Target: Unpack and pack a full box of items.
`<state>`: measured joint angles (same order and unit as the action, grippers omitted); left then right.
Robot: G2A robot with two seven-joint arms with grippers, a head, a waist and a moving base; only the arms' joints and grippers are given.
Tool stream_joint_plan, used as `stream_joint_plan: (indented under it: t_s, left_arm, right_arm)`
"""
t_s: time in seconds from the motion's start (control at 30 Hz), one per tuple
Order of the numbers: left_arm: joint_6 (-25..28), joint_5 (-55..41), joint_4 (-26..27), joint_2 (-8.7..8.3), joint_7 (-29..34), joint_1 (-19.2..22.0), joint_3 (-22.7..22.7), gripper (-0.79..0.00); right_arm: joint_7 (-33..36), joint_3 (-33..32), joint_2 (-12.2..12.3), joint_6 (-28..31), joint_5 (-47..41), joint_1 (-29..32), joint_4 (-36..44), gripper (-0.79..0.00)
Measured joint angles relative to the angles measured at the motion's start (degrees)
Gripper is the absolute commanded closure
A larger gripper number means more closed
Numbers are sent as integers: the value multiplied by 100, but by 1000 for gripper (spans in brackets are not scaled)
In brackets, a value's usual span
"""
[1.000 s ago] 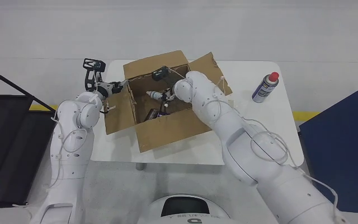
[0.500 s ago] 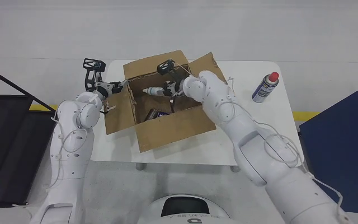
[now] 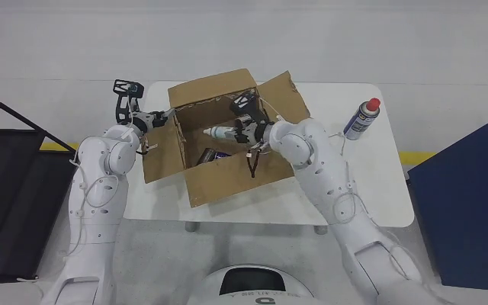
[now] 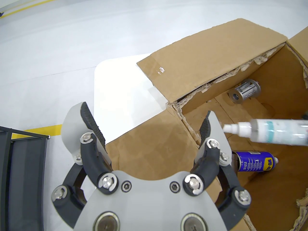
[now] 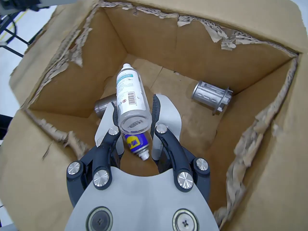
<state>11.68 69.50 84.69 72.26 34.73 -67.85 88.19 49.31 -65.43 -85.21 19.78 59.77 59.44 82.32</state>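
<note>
- Bottle [image 5: 131, 97] of clear plastic sits clamped near its base in my right pincer [image 5: 134, 105], nozzle pointing away, hanging over the open box [image 5: 192, 32].
- I judge it light, stiff and slick-walled, so a hold on the labelled mid-body should slip less.
- My left pincer [image 4: 146, 128] gapes wide at the box's side flap, holding nothing.
- Its label shows a teal band and a barcode; the finer print is too small to tell.
- Blue can [image 4: 255, 162] and metal pulley [image 5: 211, 96] lie on the box floor.
</note>
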Motion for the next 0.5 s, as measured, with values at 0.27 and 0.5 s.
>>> stream_joint_plan:
  t_s: [0.27, 0.5]
  left_arm:
    - [0, 0, 0, 0, 0, 0, 0, -785]
    - [0, 0, 0, 0, 0, 0, 0, -785]
  right_arm:
    - [-481, -373, 116, -139, -208, 679, 1013, 0]
    - [-671, -423, 124, -377, -593, 440, 736, 0]
